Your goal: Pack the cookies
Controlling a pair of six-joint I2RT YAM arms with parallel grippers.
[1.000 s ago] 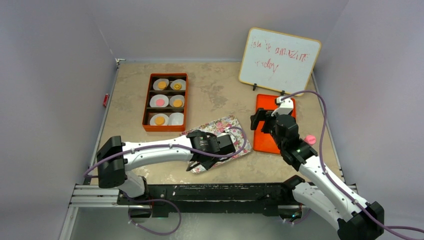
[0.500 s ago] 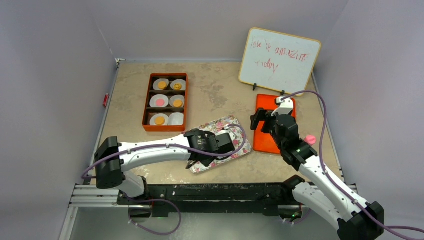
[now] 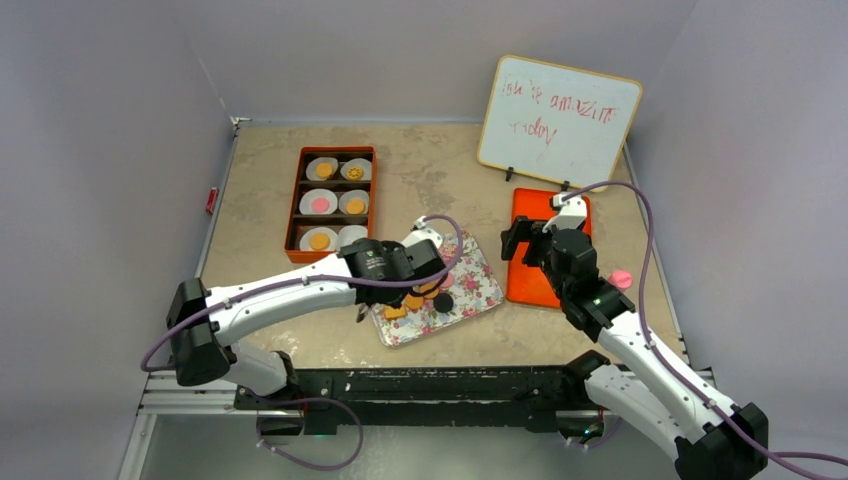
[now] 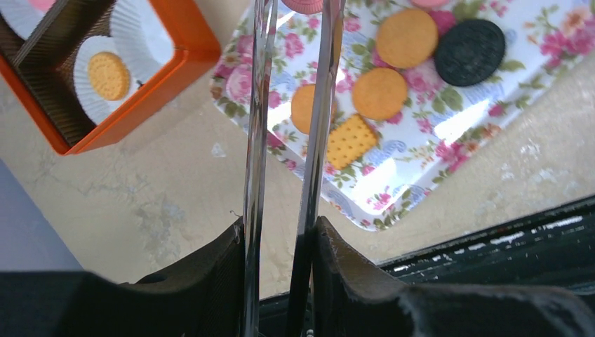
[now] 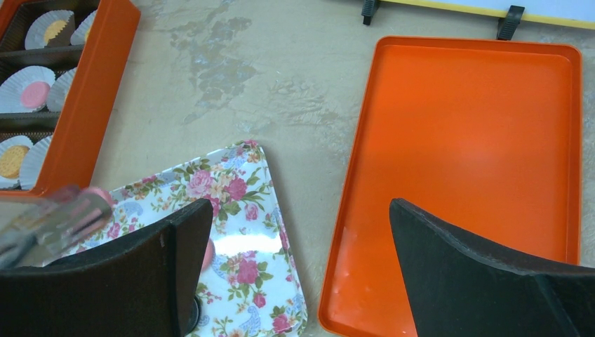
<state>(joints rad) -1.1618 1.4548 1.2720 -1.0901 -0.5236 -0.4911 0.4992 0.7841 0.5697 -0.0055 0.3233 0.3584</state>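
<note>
My left gripper (image 4: 281,225) is shut on a pair of metal tongs (image 4: 256,112). The tongs' blades pinch a pink cookie (image 4: 303,4) at the top edge of the left wrist view. Below them the floral tray (image 4: 449,126) carries round orange cookies (image 4: 406,37), a dark one (image 4: 469,42) and a square tan one (image 4: 351,140). The orange box (image 3: 332,205) holds paper cups, some with cookies (image 4: 109,75). In the top view the left gripper (image 3: 385,265) hangs over the tray's left part. My right gripper (image 5: 300,207) stands open and empty over the edge of the orange lid (image 5: 477,154).
A whiteboard (image 3: 558,118) with red writing stands at the back right. A small pink object (image 3: 621,279) lies at the table's right edge beside the right arm. The black rail (image 3: 430,385) runs along the near edge.
My left arm has risen and shifted slightly back and left over the tray, uncovering some of the cookies on it, and its jaws have narrowed on the tongs. The right arm has not moved.
</note>
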